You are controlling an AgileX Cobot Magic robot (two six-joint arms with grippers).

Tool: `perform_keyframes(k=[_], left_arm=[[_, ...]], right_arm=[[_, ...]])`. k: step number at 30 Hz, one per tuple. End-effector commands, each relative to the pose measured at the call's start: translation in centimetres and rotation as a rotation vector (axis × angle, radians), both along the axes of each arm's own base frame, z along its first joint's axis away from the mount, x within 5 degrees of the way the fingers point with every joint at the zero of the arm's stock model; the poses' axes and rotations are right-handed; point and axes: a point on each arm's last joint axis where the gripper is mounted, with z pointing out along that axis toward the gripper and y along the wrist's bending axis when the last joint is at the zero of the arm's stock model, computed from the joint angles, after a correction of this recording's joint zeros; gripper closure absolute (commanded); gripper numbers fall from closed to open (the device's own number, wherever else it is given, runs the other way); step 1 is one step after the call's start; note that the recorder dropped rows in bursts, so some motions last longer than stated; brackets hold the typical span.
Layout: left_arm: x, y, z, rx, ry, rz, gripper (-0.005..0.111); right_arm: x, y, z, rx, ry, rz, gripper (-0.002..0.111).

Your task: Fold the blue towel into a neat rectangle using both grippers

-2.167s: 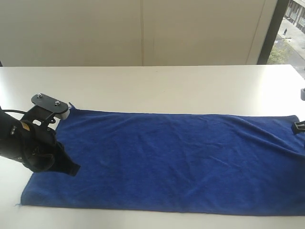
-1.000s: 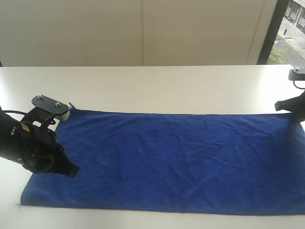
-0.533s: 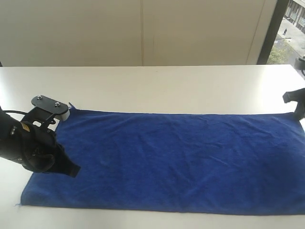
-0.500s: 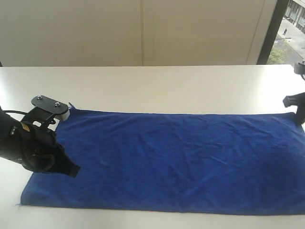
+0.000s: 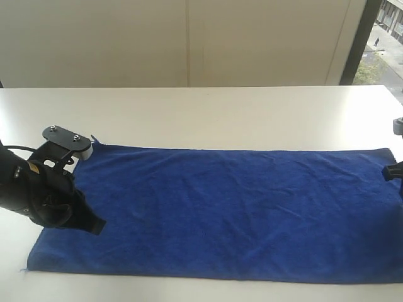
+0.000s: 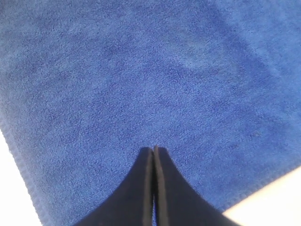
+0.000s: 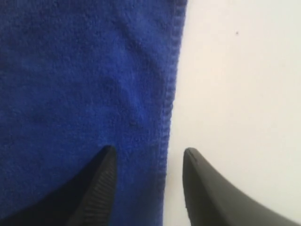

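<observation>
The blue towel (image 5: 233, 211) lies spread flat as a long rectangle on the white table (image 5: 220, 113). My left gripper (image 5: 80, 143) sits over the towel, its black arm resting over the left end. In the left wrist view the left gripper (image 6: 153, 149) is shut over the towel (image 6: 141, 70), with nothing seen between its fingers. Only a sliver of my right gripper (image 5: 395, 170) shows at the towel's right edge. In the right wrist view the right gripper (image 7: 146, 157) is open and straddles the towel's hem (image 7: 170, 94), one finger over cloth, one over bare table.
A pale wall (image 5: 189, 44) rises behind the table's far edge. A dark window frame (image 5: 354, 44) stands at the back right. Bare table surrounds the towel at the back and along a thin strip at the front.
My right gripper is still part open by the towel's right edge. The towel's right end now lies flat. The left arm has not moved.
</observation>
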Motion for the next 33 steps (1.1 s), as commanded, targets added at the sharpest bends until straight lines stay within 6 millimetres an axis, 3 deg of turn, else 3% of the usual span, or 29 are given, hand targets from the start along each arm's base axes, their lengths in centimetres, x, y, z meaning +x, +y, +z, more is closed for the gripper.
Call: perform_keyframes(k=[1,16,23,33], left_arm=[[-0.4,0.0,0.0,-0.004,0.011,-0.006,0.107],[-0.5,0.0,0.0,-0.003,0.024,-0.007,0.107],[-0.5,0.0,0.0,-0.003,0.022,-0.007,0.107],[-0.4,-0.1,0.0,-0.007,0.013,-0.003,0.107]], right_arm=[[0.2,-0.2,0.4,-0.026,-0.04,-0.002,0.065],[0.4,-0.1,0.5,-0.01,-0.077,-0.04,0.065],[0.5,0.0,-1.1,0.026,-0.038,-0.056,0.065],[0.3,0.1,-1.6,0.041,-0.004,-0.056,0.065]])
